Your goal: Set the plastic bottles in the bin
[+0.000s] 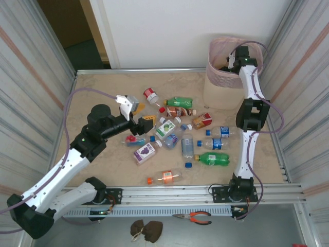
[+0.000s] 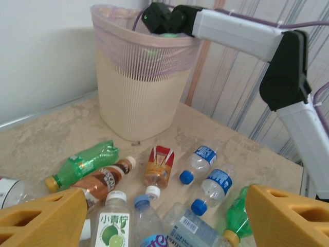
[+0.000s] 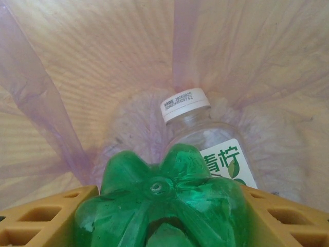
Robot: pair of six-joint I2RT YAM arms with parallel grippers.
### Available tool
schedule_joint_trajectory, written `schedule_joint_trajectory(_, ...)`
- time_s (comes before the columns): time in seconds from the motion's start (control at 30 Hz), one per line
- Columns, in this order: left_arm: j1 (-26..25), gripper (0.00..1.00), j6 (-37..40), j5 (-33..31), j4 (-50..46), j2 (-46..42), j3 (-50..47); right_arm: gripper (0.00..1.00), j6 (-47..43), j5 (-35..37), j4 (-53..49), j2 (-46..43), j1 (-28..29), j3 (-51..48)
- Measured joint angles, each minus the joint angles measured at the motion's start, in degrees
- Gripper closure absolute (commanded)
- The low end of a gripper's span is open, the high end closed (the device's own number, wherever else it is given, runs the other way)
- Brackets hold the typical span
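Right arm's over the bin [image 1: 220, 88] now, tucked into the far right corner of the table, and from the wrist I'm looking straight down into the liner. The right gripper [image 3: 164, 222] has a green bottle [image 3: 158, 193] between its yellow pads, base towards the lens, both pads against its sides as far as I can see, so I read that as a grip, with the bottle hanging inside the rim and not yet let go. Below it, one lime-label bottle [image 3: 208, 141] with a white cap already lies on the bottom. That's the only one I can see banked, though the green one hides much of the floor. Over to the left gripper [image 1: 143, 113]: fingers spread wide, nothing between them, hovering above the left side of the pile. And the pile is big: about a dozen plastic bottles [image 1: 180, 131] lie on the tabletop left of the bin, among them a brown one [image 2: 105, 177], two blue-label ones [image 2: 208, 177] and an orange-label one [image 1: 165, 177] nearest the bases. My call: early days, one in, one about to drop, nearly everything left.
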Motion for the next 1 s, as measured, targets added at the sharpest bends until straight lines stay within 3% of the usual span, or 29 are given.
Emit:
schedule_joint_trajectory(0.2, 0.0, 0.20, 0.8, -2.0, -4.2, 1.1, 0.0, 0.27, -0.2, 0.1, -0.3, 0.0, 0.0, 0.0)
schedule_joint_trajectory(0.5, 0.0, 0.21, 1.9, -6.7, -12.7, 4.9, 0.0, 0.26, -1.3, 0.4, -1.1, -1.0, 0.0, 0.0)
schedule_joint_trajectory(1.0, 1.3, 0.22, 0.1, -7.0, -16.1, 8.7, -4.9, 0.25, -2.7, 1.3, -1.5, -15.8, 1.4, 0.0)
